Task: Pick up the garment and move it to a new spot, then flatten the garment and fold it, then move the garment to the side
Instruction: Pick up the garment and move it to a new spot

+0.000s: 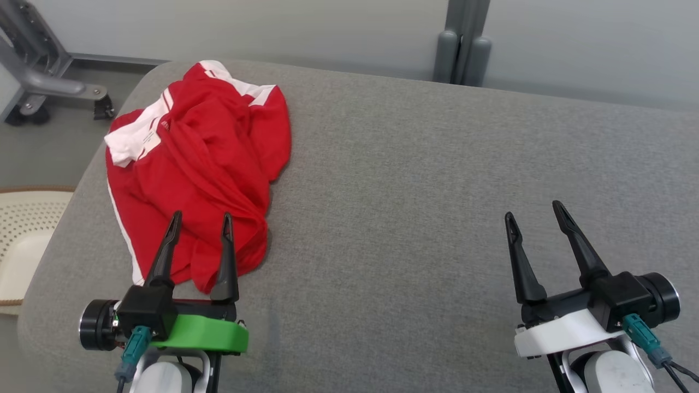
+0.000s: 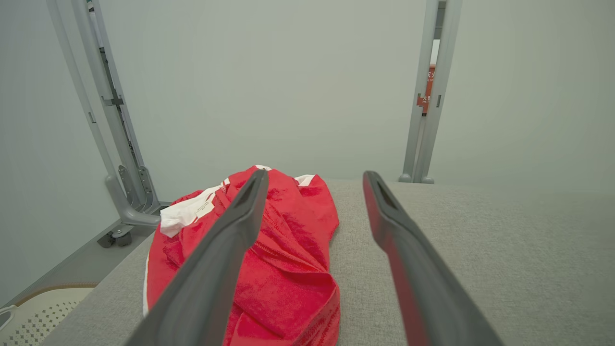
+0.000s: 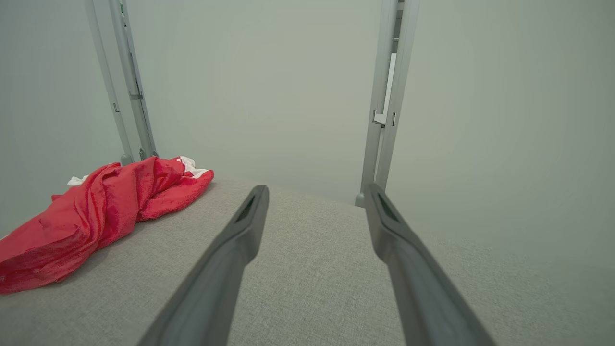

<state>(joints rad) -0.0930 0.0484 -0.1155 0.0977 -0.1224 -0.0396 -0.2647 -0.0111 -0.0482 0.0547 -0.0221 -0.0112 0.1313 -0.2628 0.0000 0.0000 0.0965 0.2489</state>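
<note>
The garment point(image 1: 202, 147) is a red piece with white trim and a small white label. It lies crumpled in a heap on the left part of the grey bench point(image 1: 409, 191), reaching from near the far left corner down towards the near edge. Its white parts sit at the far and left sides of the heap. From the left wrist camera the garment point(image 2: 288, 250) lies low and left on the bench point(image 2: 456, 226). From the right wrist camera it point(image 3: 96, 211) is far off to the left, well apart from that arm.

The left hand point(image 1: 201, 215) is at the near end of the heap with its two fingers spread wide and nothing between them. In the head view both fingertips overlap the red cloth. In its own wrist view the left hand point(image 2: 314, 174) has one finger over the cloth and the other over bare bench. Whether either finger touches the cloth cannot be told.

The right hand point(image 1: 533, 209) is above the bare right part of the bench, fingers equally wide apart and holding nothing. Its own camera shows the right hand point(image 3: 315, 187) with bare grey bench point(image 3: 298, 269) between the fingers.

Off the bench's left edge is a cream perforated tray point(image 1: 27, 229) on the floor, and beyond it a grey wheeled frame point(image 1: 38, 82). A grey post point(image 1: 461, 49) rises behind the far edge against a pale wall.
</note>
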